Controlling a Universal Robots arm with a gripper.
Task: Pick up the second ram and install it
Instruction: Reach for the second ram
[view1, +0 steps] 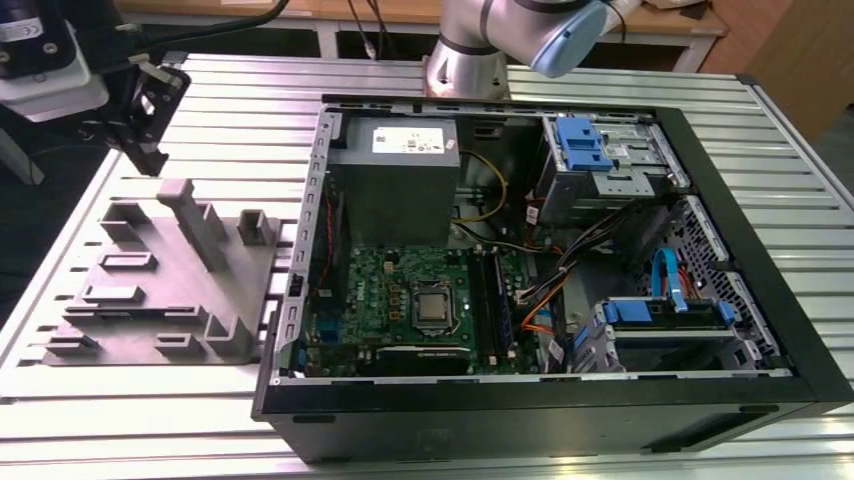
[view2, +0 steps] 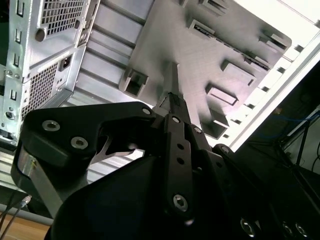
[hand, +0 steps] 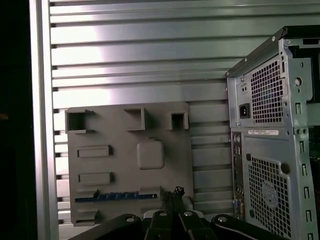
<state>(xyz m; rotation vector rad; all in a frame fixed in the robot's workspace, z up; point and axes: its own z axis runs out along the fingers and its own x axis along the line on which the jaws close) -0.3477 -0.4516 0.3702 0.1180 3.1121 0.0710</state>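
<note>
Hanging with black fingers (view2: 176, 135) clenched on nothing above the grey fixture (hand: 120, 165) on the slatted bench (hand: 150, 50), second ram (hand: 115, 197) lying edge-up in a slot there: liable to clip or miss that thin edge if lowered shut or off-line.

No text can be read. White label (view1: 407, 141) on the power supply (view1: 398, 190): print too small. Sticker (hand: 263, 132) on the case (hand: 272, 170) rear: unreadable too.

The exterior view shows you case (view1: 534, 420) and tray (view1: 134, 325) from above; both wrist views, nearer, face the tray (view2: 165, 40) (hand: 115, 165).
</note>
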